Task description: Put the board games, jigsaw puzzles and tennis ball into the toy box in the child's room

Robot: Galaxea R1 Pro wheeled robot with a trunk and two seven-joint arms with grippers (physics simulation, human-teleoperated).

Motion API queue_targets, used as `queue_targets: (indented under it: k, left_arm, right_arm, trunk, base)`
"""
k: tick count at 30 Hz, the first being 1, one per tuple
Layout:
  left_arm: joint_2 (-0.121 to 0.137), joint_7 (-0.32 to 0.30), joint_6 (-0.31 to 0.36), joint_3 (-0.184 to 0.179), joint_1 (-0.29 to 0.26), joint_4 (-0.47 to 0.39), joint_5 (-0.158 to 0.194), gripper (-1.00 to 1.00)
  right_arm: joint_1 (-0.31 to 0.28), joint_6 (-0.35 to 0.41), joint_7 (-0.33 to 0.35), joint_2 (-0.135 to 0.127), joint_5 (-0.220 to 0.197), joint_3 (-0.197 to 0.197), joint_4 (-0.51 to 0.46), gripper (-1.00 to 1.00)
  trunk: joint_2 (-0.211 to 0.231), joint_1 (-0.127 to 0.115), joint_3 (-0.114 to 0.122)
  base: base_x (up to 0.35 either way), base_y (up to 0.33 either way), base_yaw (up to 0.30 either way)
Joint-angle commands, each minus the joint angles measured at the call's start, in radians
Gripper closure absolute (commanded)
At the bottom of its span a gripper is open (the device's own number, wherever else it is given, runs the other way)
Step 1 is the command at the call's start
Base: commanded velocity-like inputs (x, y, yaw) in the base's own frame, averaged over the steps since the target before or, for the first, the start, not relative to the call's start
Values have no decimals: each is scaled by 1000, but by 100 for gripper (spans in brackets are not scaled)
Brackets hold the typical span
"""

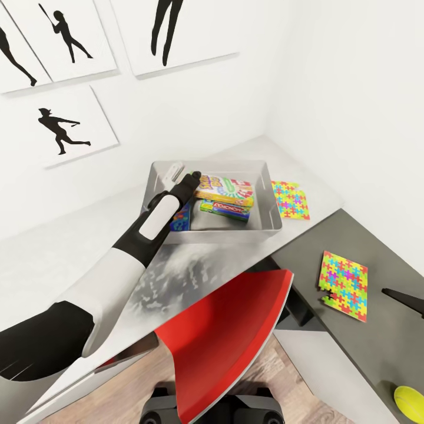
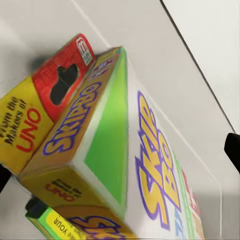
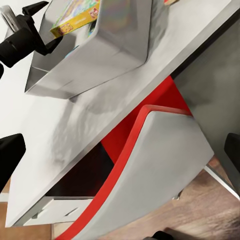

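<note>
Currently, stock of the wide, shallow pale grey toy box (image 1: 268,221) on the long pale grey-white table (image 1: 76,259):

- In the box: the small yellow, green and red "Skip-Bo" board game (image 1: 227,189), lying on top of the green-edged "Monopoly" board game (image 1: 225,209); beside them the blue "Balderdash" board game (image 1: 181,218), mostly behind my arm. All three games count as stowed.
- My left gripper (image 1: 189,178): over the box, just beside the Skip-Bo box. In my left wrist view the carton (image 2: 115,150) sits between my dark fingertips (image 2: 233,150), which stand apart at either edge and seem clear of it; I judge the fingers spread, though the close view is poor.
- My right gripper (image 3: 120,155): low by the red-and-grey chair back (image 3: 165,165), fingers wide apart, holding nothing.

Outstanding:
- One thin multicoloured jigsaw puzzle (image 1: 291,200) on the desk, just beside the box.
- A second jigsaw puzzle (image 1: 344,285) on the lower dark grey side table (image 1: 365,235).
- The small yellow-green tennis ball (image 1: 410,403), same side table, near corner.

Roughly half done.
</note>
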Motion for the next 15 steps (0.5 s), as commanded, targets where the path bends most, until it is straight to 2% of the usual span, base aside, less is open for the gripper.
queue_targets:
  k: [1, 9, 14, 15]
  left_arm:
    - [1, 10, 5, -1, -1, -3, 3, -100]
    - [1, 61, 13, 0, 2, -36, 5, -100]
    - [2, 138, 57, 0, 13, -126, 13, -100]
    - [2, 138, 57, 0, 13, -126, 13, -100]
  right_arm:
    - [-1, 4, 3, 0, 1, -1, 0, -100]
    - [-1, 4, 3, 0, 1, -1, 0, -100]
    - [-1, 4, 3, 0, 1, -2, 0, -100]
    - [-1, 4, 3, 0, 1, -2, 0, -100]
  trunk:
    - [-2, 1, -1]
    - [-2, 1, -1]
    - [-2, 1, -1]
    - [-2, 1, -1]
  base:
    - [0, 0, 0]
    - [0, 0, 0]
    - [0, 0, 0]
    - [0, 0, 0]
